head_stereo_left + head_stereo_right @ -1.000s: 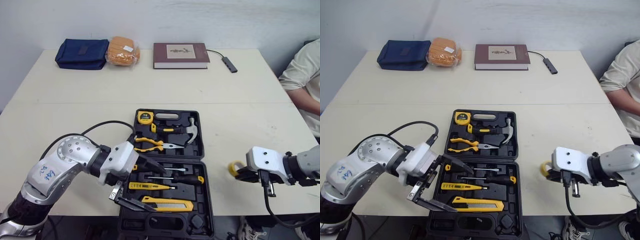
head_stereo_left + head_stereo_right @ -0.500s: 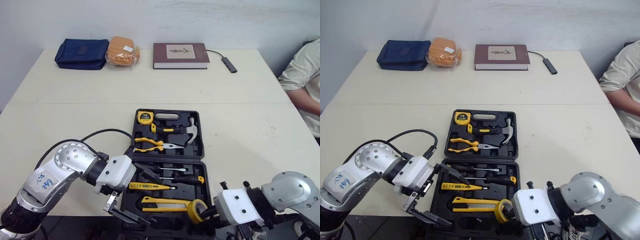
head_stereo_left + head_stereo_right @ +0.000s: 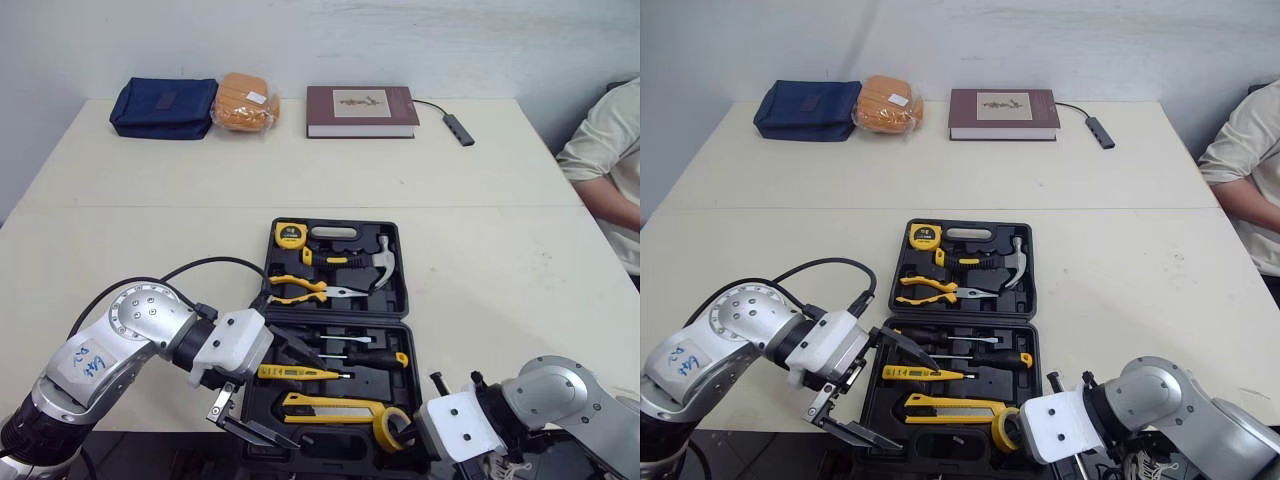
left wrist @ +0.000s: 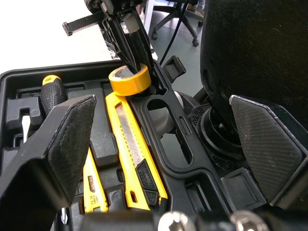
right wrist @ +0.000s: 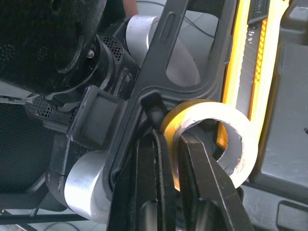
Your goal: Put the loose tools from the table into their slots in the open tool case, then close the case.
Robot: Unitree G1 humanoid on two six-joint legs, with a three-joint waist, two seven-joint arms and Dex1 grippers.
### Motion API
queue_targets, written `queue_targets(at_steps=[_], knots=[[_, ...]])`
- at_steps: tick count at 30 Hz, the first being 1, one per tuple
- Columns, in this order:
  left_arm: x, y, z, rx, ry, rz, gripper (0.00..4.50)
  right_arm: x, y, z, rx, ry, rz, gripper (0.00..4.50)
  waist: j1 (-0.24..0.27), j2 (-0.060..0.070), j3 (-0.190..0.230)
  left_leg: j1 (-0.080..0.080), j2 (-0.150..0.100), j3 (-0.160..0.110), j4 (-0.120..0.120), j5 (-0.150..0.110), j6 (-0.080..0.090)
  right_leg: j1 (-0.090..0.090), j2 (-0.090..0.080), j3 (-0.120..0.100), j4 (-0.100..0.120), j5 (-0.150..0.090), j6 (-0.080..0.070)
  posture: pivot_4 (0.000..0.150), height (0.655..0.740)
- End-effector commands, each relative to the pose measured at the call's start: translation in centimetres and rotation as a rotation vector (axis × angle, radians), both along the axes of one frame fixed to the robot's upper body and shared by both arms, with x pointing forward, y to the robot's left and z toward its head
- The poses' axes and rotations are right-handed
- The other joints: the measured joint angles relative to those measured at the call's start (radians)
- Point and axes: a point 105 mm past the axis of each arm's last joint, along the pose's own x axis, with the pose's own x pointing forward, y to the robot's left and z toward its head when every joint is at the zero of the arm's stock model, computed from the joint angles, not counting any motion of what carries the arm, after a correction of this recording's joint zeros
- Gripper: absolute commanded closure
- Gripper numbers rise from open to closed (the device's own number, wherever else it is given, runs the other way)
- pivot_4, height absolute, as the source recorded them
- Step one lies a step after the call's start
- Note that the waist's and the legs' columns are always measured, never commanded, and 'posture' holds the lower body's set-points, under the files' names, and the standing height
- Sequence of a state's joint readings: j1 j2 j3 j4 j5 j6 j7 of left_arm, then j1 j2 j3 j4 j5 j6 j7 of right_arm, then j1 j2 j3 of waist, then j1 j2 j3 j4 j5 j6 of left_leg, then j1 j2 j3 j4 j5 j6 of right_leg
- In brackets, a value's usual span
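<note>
The black tool case (image 3: 415,300) lies open at the table's near middle, holding a hammer (image 3: 350,258), pliers (image 3: 300,290), a tape measure (image 3: 290,235), screwdrivers (image 3: 300,373) and a yellow utility knife (image 3: 335,408). My right gripper (image 5: 175,139) is shut on the wall of a yellow tape roll (image 3: 395,428), one finger inside the ring. The roll (image 4: 129,79) hangs at the case's near right corner, beside the knife's end and the carry handle. Whether it touches the case I cannot tell. My left gripper (image 3: 300,395) is open over the case's near left part, holding nothing.
At the table's far side lie a navy pouch (image 3: 163,107), an orange bag (image 3: 244,101), a brown book (image 3: 361,110) and a USB hub (image 3: 459,128) on a cable. A person (image 3: 605,160) sits at the right edge.
My right gripper carried the tape roll from over the table right of the case to the case's near right corner. The left gripper stayed open and shifted slightly nearer.
</note>
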State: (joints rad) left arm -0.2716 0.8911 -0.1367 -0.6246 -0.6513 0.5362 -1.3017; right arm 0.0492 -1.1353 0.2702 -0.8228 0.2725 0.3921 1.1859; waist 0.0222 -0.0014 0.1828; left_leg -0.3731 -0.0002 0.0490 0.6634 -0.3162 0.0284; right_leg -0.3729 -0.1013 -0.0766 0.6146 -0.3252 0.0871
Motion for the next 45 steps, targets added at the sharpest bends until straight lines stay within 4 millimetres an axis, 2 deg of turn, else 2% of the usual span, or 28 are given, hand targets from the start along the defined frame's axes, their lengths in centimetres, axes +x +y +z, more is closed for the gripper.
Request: queue_targets(at_steps=[1, 5, 10, 15, 17, 21, 24, 29, 32, 45], knots=[[-0.5, -0.3, 0.8, -0.011, -0.039, -0.035, 0.0, -0.3, 0.0, 0.1, -0.01, -0.003, 0.026, 4.47, 0.0, 0.0, 0.0, 0.0, 0.0, 0.0, 0.0, 0.0, 0.0, 0.0, 0.0, 0.0, 0.0, 0.0, 0.0, 0.15, 0.74], [-0.4, -0.4, 0.9, -0.012, -0.042, -0.037, 0.0, -0.9, 0.2, 0.9, 0.005, 0.016, 0.032, 4.47, 0.0, 0.0, 0.0, 0.0, 0.0, 0.0, 0.0, 0.0, 0.0, 0.0, 0.0, 0.0, 0.0, 0.0, 0.0, 0.15, 0.74], [-0.4, -0.6, 0.9, -0.019, -0.044, -0.039, 0.0, -0.9, 0.1, 0.7, -0.006, 0.011, 0.031, 4.47, 0.0, 0.0, 0.0, 0.0, 0.0, 0.0, 0.0, 0.0, 0.0, 0.0, 0.0, 0.0, 0.0, 0.0, 0.0, 0.15, 0.74], [-0.5, -0.5, 0.8, -0.018, -0.043, -0.041, 0.0, -1.3, 0.6, 1.3, 0.043, 0.029, 0.038, 2.27, 0.001, 0.0, 0.0, 0.0, 0.0, 0.0, 0.0, 0.0, 0.0, 0.0, 0.0, 0.0, 0.0, 0.0, 0.0, 0.15, 0.74], [-0.5, -0.5, 0.8, -0.017, -0.044, -0.041, 0.0, -1.5, 0.7, 2.1, 0.073, 0.039, 0.044, 1.22, 0.0, 0.0, 0.0, 0.0, 0.0, 0.0, 0.0, 0.0, 0.0, 0.0, 0.0, 0.0, 0.0, 0.0, 0.0, 0.15, 0.74], [-0.5, -0.6, 0.6, -0.019, -0.043, -0.046, 0.0, -1.1, 0.8, 3.6, 0.197, 0.051, 0.016, 1.22, 0.001, 0.0, 0.0, 0.0, 0.0, 0.0, 0.0, 0.0, 0.0, 0.0, 0.0, 0.0, 0.0, 0.0, 0.0, 0.15, 0.74], [-0.6, -0.7, 0.6, -0.022, -0.042, -0.05, 0.0, -0.6, 1.1, 3.3, 0.289, 0.062, -0.014, 2.07, 0.001, 0.0, 0.0, 0.0, 0.0, 0.0, 0.0, 0.0, 0.0, 0.001, 0.0, 0.0, 0.0, 0.0, 0.0, 0.15, 0.74], [-0.8, -0.7, 0.5, -0.021, -0.041, -0.054, 0.0, -0.1, 0.8, 1.2, 0.309, 0.068, -0.026, 4.44, 0.001, -0.001, 0.0, 0.001, 0.0, 0.0, 0.0, 0.0, 0.0, 0.001, 0.0, 0.0, 0.0, 0.0, 0.0, 0.15, 0.74], [-0.8, -0.7, 0.4, -0.02, -0.041, -0.051, 0.0, 0.2, 0.4, 0.0, 0.296, 0.057, -0.027, 4.44, 0.0, -0.001, 0.0, 0.001, 0.0, 0.0, 0.0, 0.0, 0.0, 0.001, 0.0, 0.0, 0.0, 0.0, 0.0, 0.15, 0.74], [-0.6, -0.6, 0.4, -0.021, -0.047, -0.035, 0.0, 0.5, 0.2, -1.2, 0.268, 0.077, -0.028, 4.44, 0.001, -0.001, 0.0, 0.001, 0.0, 0.0, 0.0, 0.0, 0.0, 0.001, 0.0, 0.0, 0.001, 0.0, 0.0, 0.15, 0.74]])
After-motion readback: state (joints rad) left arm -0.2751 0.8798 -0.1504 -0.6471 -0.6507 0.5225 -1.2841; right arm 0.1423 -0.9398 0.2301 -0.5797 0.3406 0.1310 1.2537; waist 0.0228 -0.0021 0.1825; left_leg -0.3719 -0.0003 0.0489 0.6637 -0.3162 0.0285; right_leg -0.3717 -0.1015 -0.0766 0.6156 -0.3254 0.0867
